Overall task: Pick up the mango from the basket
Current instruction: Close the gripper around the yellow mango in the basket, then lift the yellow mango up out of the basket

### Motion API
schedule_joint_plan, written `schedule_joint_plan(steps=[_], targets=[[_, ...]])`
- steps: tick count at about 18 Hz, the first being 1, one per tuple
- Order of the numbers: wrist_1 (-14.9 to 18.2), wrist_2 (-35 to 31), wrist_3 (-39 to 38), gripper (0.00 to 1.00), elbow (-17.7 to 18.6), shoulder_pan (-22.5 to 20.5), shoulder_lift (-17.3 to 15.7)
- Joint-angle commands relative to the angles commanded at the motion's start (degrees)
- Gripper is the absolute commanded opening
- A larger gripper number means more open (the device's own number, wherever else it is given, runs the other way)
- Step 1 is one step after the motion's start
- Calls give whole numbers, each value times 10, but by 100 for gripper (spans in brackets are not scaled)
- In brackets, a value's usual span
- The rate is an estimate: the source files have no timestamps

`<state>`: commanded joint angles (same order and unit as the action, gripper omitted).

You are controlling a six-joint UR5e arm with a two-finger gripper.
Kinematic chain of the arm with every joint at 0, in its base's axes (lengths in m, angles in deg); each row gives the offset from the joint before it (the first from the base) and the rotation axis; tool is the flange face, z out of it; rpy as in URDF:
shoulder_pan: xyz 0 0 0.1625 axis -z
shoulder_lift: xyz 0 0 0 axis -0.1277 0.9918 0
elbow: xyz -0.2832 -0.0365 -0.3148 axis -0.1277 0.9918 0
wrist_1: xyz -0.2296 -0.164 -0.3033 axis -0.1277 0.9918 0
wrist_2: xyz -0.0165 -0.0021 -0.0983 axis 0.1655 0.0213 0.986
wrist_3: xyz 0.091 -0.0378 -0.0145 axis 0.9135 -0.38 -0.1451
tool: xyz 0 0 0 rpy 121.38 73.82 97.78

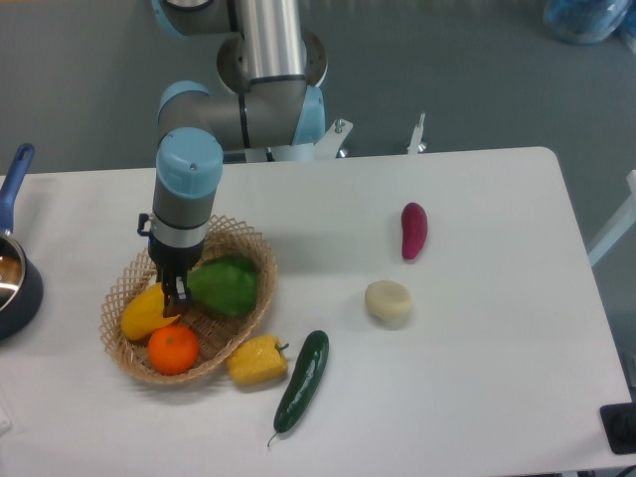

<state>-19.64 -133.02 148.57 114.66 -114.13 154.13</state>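
Grasp step: gripper down in basket at mango's end, finger opening and hold indiscernible; next requires a firm close, then lift.

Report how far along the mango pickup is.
Done: the gripper is down inside the basket, right at the mango. In hand: the grasp itself; whether the jaws have closed on the fruit cannot be told from this view. Left: lifting the mango, which lies in the basket beside the orange.
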Motion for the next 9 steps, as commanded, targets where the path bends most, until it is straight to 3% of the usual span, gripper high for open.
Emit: schedule_joint_plan(steps=[3,6,9], targets=[[1,1,-1,41,-4,-1,-5],[4,-1,-1,41,0,-6,-33],[6,1,-10,41,-11,-42,-61]])
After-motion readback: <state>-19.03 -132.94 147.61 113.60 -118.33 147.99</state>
